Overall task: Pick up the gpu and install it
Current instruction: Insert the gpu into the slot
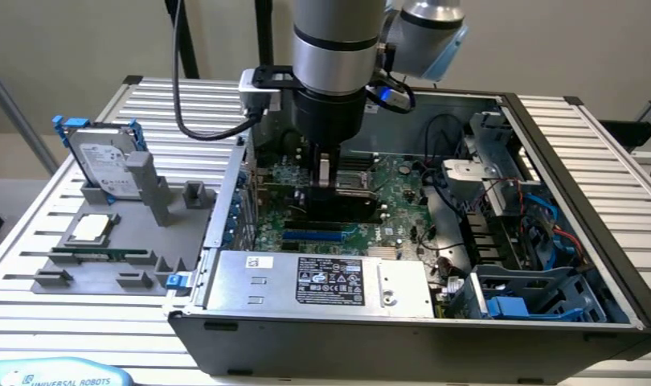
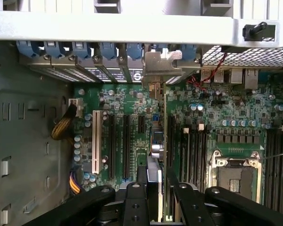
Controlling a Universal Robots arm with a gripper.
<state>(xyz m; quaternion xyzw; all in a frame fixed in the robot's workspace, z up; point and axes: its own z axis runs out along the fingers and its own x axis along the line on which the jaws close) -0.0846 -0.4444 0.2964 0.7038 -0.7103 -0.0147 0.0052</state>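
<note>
The table (image 1: 583, 161) carries the open computer case (image 1: 411, 334), lying on its side. The arm reaches down into it over the motherboard (image 1: 395, 181).

What matters here is how the gpu (image 1: 337, 211) sits against the board. It hangs straight below the claw (image 1: 325, 181), standing on its long edge. Its long axis runs across the board toward the case's rear wall, on the exterior view's left.

From the wrist I see the gpu (image 2: 163, 122) edge-on as a thin line leading away from the claw (image 2: 155, 181). It lies parallel to the long black expansion slots (image 2: 112, 146) and just beside them. Its silver bracket (image 2: 161, 63) sits up against the rear wall, in line with the row of blue latches (image 2: 106, 49). The card's lower edge looks to be at or very near the board. I cannot tell whether it has entered a slot.

The claw is partly closed, with its fingers (image 2: 141, 176) pinching the gpu from both faces near the middle of its length. It holds the card upright, and I see no tilt.

Well apart, at the exterior view's left, the grey holder (image 1: 100, 257) on the table keeps the hard drive (image 1: 100, 161) and the small CPU chip (image 1: 91, 227).
</note>
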